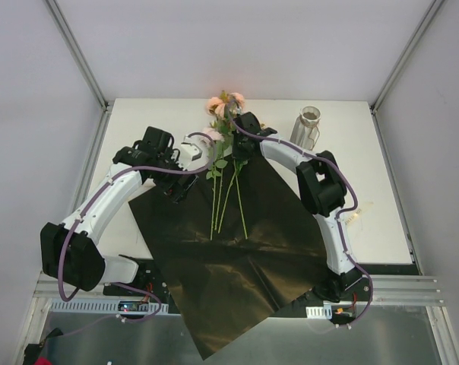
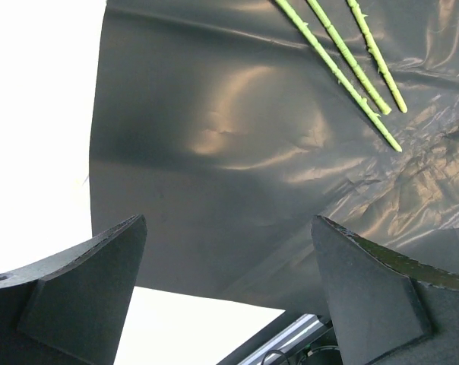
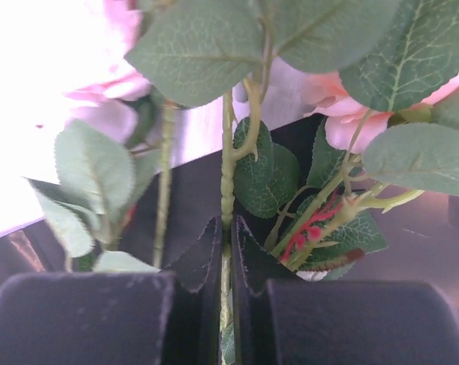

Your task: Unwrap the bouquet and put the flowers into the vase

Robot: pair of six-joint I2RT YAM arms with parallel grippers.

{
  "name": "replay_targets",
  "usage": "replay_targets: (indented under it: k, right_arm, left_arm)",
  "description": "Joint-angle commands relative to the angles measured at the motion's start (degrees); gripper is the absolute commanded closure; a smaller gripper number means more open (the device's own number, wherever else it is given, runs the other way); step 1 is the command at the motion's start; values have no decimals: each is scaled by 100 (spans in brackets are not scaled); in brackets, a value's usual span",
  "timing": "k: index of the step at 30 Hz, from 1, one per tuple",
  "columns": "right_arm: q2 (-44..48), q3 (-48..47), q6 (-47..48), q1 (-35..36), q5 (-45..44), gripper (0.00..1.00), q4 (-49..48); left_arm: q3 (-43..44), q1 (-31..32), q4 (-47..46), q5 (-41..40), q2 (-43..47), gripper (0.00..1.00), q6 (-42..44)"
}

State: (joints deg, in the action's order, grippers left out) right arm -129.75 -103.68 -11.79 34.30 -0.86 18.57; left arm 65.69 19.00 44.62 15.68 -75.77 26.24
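Unwrap done: black sheet (image 1: 237, 258) lies flat on the surface, flowers (image 1: 214, 105) on top. Right gripper (image 3: 228, 236) pinched shut on one stem; left gripper (image 2: 228, 228) wide open, holding nothing. Vase (image 1: 308, 125) at far right, empty.

flowers (image 1: 216, 194): on sheet (image 1: 214, 281) | vase (image 1: 309, 127): right of flowers, on table (image 1: 381, 205)
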Motion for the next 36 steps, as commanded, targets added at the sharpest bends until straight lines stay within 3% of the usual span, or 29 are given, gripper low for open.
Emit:
replay_targets:
  k: [1,17,24,29,36]
  right_arm:
    - [468,-30,28,-20,-54,98,-283]
    - [3331,1393,221,-108,7,99,-1644]
    - [4212,1157,1783,-117,-703,99,-2856]
    - [4696,1676,3294,-257,-644,99,-5315]
    - [4766,1297,3744,-968,-467,99,-5951]
  left_arm:
    - [-48,-46,-85,-171,185,11,31]
    - [-30,-248,-85,-311,396,9,-277]
    - [67,-380,-85,-206,361,9,-383]
    - [75,-476,-103,-74,352,9,-400]
    - [75,-512,-129,31,396,9,-383]
